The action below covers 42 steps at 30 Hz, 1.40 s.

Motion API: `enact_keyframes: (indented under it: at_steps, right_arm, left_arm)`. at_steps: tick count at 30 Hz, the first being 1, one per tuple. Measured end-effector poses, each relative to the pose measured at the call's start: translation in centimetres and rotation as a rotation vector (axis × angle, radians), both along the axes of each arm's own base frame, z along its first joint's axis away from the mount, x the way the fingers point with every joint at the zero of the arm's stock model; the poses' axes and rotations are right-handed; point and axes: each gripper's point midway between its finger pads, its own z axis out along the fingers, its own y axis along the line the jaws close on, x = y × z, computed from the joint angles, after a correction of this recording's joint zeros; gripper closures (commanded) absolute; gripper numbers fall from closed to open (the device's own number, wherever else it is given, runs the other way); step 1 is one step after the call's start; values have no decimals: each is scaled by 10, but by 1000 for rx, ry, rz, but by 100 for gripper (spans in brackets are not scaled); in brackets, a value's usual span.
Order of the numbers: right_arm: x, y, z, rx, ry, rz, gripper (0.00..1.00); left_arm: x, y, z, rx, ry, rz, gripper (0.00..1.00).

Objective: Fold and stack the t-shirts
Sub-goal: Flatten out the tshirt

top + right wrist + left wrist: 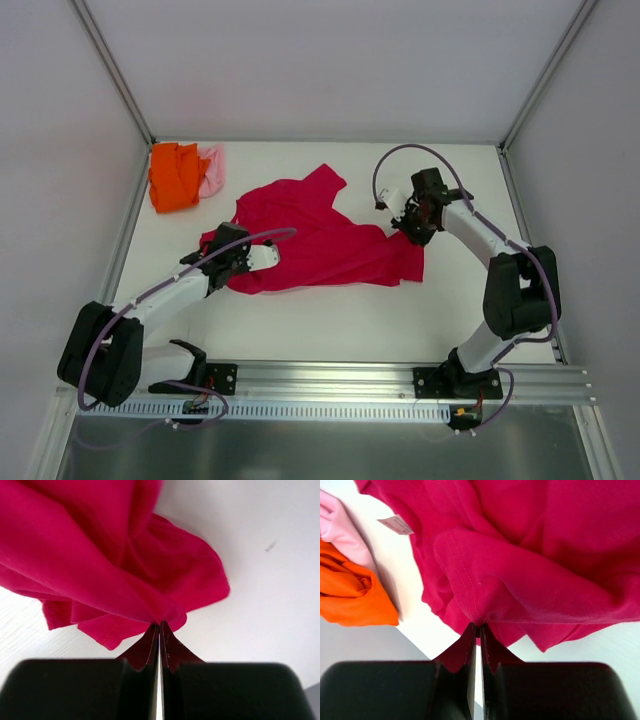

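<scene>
Grasp for spreading crimson t-shirt [320,240].
My left pincer [476,628] and right pincer [159,626] clamp its opposite edges; next I'd pull it flat.

Plain crimson shirt [320,235], orange shirt [173,176] (pink shirt [213,170])

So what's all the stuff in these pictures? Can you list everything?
red shirt: 1, crimson, crumpled in the middle of the table
orange shirt: 1, bright orange, bunched in the far left corner
pink shirt: 1, pale pink, touching the orange shirt's right side
label: 1, white, on the red shirt's edge
table: 1, white, under everything
rail: 1, silver, along the near edge
arms: 2, white and black, bolted to the rail
left claw: 1, black, shut on the red shirt's left side
right claw: 1, black, shut on the red shirt's right side
</scene>
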Motion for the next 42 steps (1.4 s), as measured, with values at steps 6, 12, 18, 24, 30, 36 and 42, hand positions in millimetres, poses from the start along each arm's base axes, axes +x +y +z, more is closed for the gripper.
enact_keyframes:
  at_steps: [6,12,18,24,30,36,42]
  right_arm:
    - [10,-20,29,13,-165,-107,99]
    - [15,-34,92,37,-379,-182,99]
    - [-20,-38,119,61,-359,-150,99]
    - [-91,-35,128,95,-242,-33,99]
    - [-162,-37,140,128,-206,76,99]
    - [-203,-39,140,152,-209,129,99]
    - [-208,-36,115,147,-73,172,91]
  left_arm:
    - [4,-2,27,-46,-93,6,100]
    - [5,-3,60,-101,-200,12,100]
    - [-1,0,65,-105,-206,12,100]
    - [-14,4,77,-131,-224,21,100]
    - [-33,5,79,-152,-163,23,100]
    - [-58,-5,103,-250,-88,3,100]
    - [-96,-7,87,-278,95,-6,100]
